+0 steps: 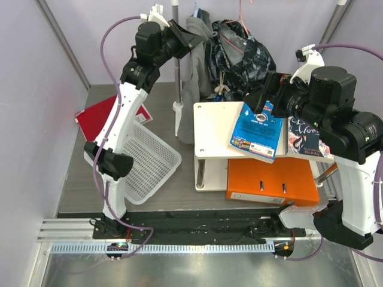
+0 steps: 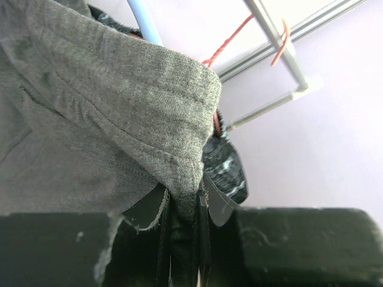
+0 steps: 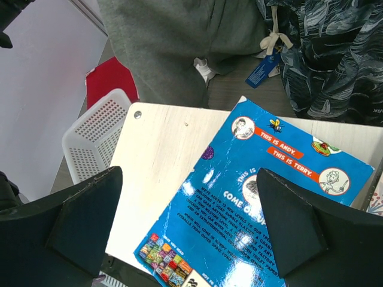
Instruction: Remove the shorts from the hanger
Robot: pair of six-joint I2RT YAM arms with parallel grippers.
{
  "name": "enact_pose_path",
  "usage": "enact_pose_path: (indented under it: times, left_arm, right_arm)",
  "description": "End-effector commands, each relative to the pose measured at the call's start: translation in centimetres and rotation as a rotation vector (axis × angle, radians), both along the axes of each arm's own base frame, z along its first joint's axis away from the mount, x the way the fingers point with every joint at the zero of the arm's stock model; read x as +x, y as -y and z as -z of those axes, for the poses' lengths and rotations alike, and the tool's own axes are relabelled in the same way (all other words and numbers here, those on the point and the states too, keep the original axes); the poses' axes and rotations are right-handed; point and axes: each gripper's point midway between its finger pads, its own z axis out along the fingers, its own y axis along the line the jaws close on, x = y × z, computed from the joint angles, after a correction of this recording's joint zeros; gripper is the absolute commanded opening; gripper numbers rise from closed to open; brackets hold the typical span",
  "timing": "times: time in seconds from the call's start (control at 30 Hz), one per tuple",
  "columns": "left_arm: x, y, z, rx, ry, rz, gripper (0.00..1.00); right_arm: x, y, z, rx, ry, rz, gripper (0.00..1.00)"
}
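Note:
The shorts (image 1: 242,57), black with a grey-white marbled print and cream cords (image 1: 222,89), hang at the back on the thin pink-red hanger (image 1: 241,17). They also show in the right wrist view (image 3: 335,54) and the left wrist view (image 2: 224,167). The hanger's wire (image 2: 230,39) runs up to the rail. My left gripper (image 1: 190,37) is shut on a fold of the long plain grey garment (image 2: 119,119), just left of the shorts. My right gripper (image 1: 266,92) is open and empty, hovering over a blue book (image 3: 239,197), short of the shorts.
A light-blue hanger (image 2: 143,21) carries the grey garment (image 1: 194,72). A white shelf (image 1: 209,128) holds books above an orange binder (image 1: 272,179). A white basket (image 1: 146,158) and a red folder (image 1: 99,113) lie at the left. A rack pole (image 1: 177,60) stands behind.

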Motion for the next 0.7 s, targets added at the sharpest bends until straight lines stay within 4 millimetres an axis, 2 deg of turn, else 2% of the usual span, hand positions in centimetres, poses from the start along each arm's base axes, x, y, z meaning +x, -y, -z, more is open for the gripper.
enact_pose_path:
  times: [0.0,0.1,0.27,0.67]
  left_arm:
    - [-1.6,-1.3,-10.0,-0.201,0.267,-0.018,0.00]
    - [-1.8,-2.1,-11.0,-0.207,0.297,-0.055,0.00]
    - [-1.3,-3.1,-11.1,-0.188,0.311,-0.114,0.00]
    - [0.1,-4.2,-12.5,-0.313,0.313,-0.195,0.00]
  right_arm:
    - [-0.6,0.3,-1.7,0.022,0.051,-0.008,1.00]
    - [-0.8,0.3,-1.7,0.028,0.051,-0.009,1.00]
    - [-1.1,0.3,-1.9,0.043,0.050,-0.010,1.00]
    - [-1.6,0.2,-2.2,0.078,0.036,-0.012,1.00]
